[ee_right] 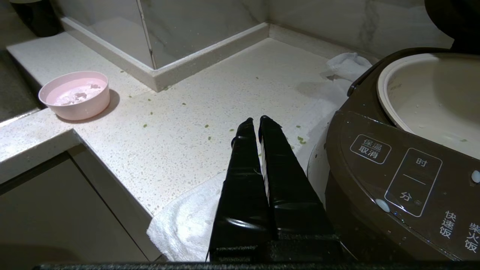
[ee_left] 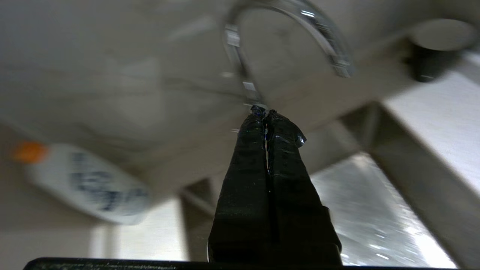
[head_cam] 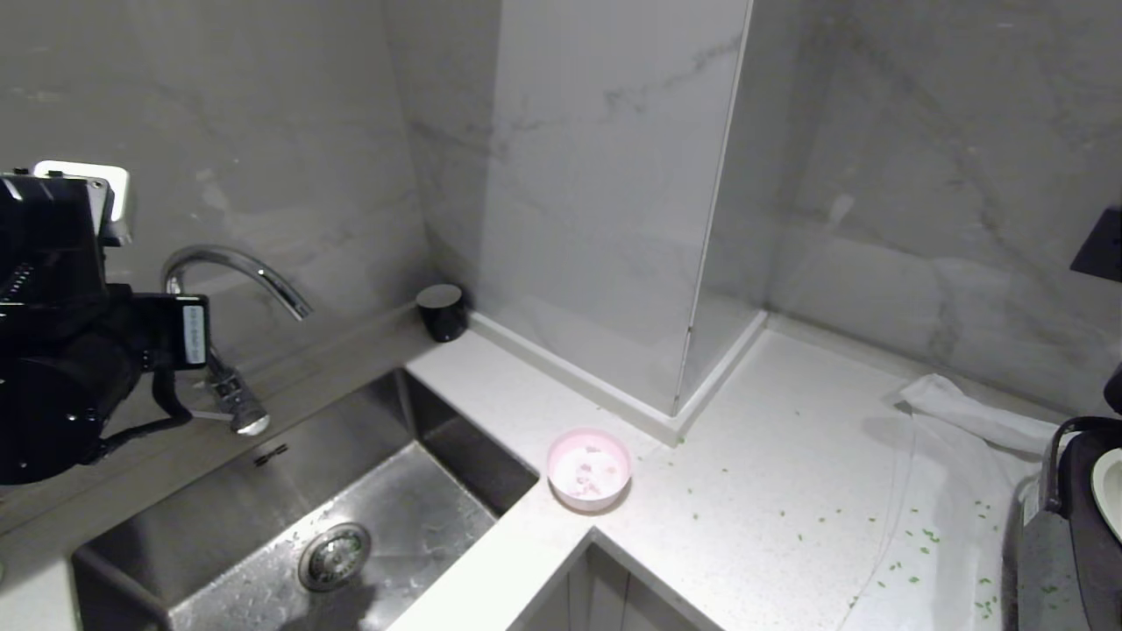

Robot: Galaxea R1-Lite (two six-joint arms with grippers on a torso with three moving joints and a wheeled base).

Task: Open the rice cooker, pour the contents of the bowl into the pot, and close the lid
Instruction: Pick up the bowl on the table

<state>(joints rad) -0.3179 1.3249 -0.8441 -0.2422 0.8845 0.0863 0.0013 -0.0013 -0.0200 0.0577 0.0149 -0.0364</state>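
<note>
One small pale pink plastic bowl sits at the white speckled worktop's inner corner beside the steel sink. One dark brown rice cooker stands at the right edge, cream inner pot exposed. Left gripper hangs over the sink, jaws pressed together, empty; right gripper likewise, but over the worktop. Risk: a clumsy approach could tip the bowl sinkward.

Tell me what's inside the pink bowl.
The bowl on the counter holds a shallow whitish layer with a few small pinkish bits. What they are cannot be told, and its near wall hides part of the bottom.
</note>
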